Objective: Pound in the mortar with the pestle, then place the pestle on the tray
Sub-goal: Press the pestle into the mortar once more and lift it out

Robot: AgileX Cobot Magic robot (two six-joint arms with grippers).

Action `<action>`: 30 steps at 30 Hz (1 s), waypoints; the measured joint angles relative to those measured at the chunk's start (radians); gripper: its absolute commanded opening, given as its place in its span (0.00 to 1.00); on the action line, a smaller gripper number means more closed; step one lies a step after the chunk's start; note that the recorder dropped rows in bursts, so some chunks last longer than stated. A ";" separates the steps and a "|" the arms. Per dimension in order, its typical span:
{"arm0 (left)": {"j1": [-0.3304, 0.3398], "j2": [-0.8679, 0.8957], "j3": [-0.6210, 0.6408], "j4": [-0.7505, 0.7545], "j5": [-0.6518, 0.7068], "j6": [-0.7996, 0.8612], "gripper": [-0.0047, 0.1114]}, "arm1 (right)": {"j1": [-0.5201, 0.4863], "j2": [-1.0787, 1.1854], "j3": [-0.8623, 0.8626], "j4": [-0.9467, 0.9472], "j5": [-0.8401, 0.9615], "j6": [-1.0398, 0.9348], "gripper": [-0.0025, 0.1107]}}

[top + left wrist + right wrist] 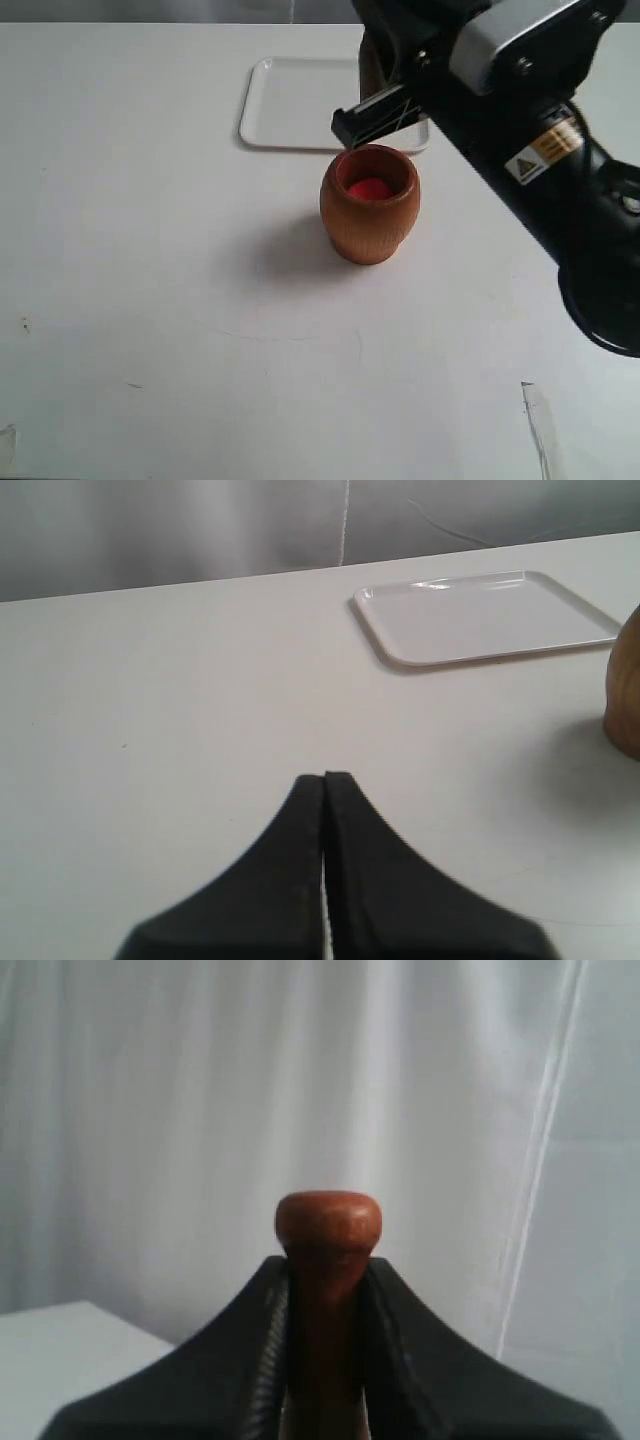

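Note:
The reddish-brown barrel-shaped mortar (369,215) stands upright in the middle of the table, with a red lump (371,188) at its bottom. Well above its rim hovers my right gripper (372,108), shut on the pestle (369,68), of which only a brown stretch shows there. In the right wrist view the pestle's knob (328,1222) sticks out past the gripper (325,1268), clamped between both fingers. The white tray (300,103) lies flat behind the mortar. My left gripper (325,778) is shut on nothing, low over bare table; the tray (490,615) and mortar's side (625,695) lie beyond it.
The right arm's black body (560,180) reaches in from the right over the table. A grey curtain backs the table's far edge (200,578). White tabletop (150,300) spreads left of and in front of the mortar.

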 measured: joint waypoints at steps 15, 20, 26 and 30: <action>0.000 0.000 0.000 0.000 0.000 0.000 0.04 | 0.000 0.160 0.000 0.000 0.087 -0.054 0.02; 0.000 0.000 0.000 0.000 0.000 0.000 0.04 | 0.000 0.328 -0.002 0.000 0.043 -0.052 0.02; 0.000 0.000 0.000 0.000 0.000 0.000 0.04 | 0.000 0.358 -0.002 0.000 -0.020 -0.047 0.02; 0.000 0.000 0.000 0.000 0.000 0.000 0.04 | 0.000 0.331 -0.002 0.000 -0.008 -0.042 0.02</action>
